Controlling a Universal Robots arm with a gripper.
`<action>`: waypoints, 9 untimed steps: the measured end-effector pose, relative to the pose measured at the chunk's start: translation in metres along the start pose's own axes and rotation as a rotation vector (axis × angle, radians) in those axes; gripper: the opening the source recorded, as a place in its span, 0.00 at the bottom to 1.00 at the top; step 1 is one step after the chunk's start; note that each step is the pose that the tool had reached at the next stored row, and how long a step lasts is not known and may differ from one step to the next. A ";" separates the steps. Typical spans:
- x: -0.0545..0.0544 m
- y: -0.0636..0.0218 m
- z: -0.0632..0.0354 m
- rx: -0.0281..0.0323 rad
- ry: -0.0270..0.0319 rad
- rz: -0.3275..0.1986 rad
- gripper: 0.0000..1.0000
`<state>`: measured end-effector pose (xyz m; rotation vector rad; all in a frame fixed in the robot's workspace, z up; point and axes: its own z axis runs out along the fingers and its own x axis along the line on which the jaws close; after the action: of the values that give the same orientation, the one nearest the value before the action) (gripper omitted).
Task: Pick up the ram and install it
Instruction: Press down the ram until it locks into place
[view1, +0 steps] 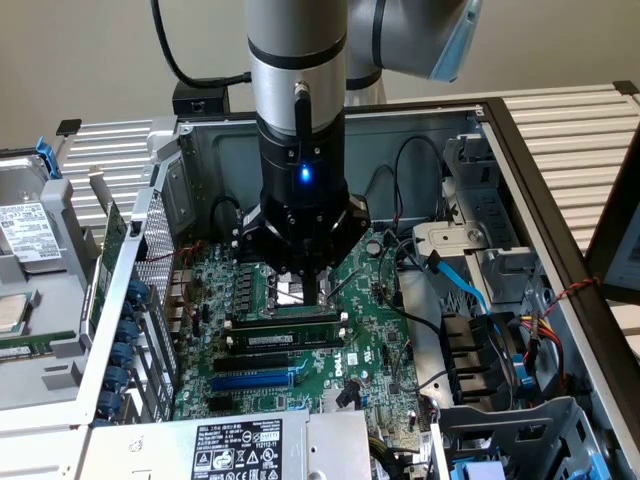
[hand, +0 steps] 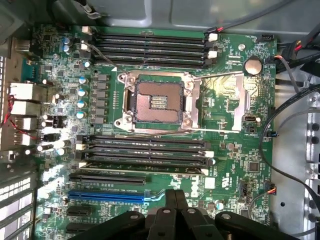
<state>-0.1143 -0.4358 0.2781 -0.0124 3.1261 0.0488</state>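
The ram (view1: 285, 339) is a narrow green stick with dark chips and a small white label. It stands in a black slot of the bank just in front of the CPU socket (hand: 157, 102). In the wrist view the ram (hand: 142, 164) sits in that bank's slot nearest the blue slot (hand: 107, 196). My gripper (view1: 312, 292) hangs over the motherboard (view1: 370, 350), above the socket and a little behind the ram. Its dark fingers (hand: 169, 212) are pressed together with nothing between them, so the gripper (hand: 176, 197) is shut and apart from the ram.
A second bank of black slots with white end clips (hand: 150, 47) lies beyond the socket. The case walls (view1: 520, 150) enclose the board. Black cables (view1: 420, 160), a blue cable (view1: 465, 285) and drive cages crowd the exterior view's right. A labelled power supply (view1: 235, 448) lies in front.
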 end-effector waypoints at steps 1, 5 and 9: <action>0.003 0.0000 -0.0004 0.0001 0.0001 0.000 0.10; 0.017 0.0004 -0.0007 0.0000 0.0001 0.000 0.10; 0.020 0.0055 -0.0006 0.0001 0.0000 0.000 0.10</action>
<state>-0.1340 -0.4305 0.2786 -0.0119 3.1262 0.0487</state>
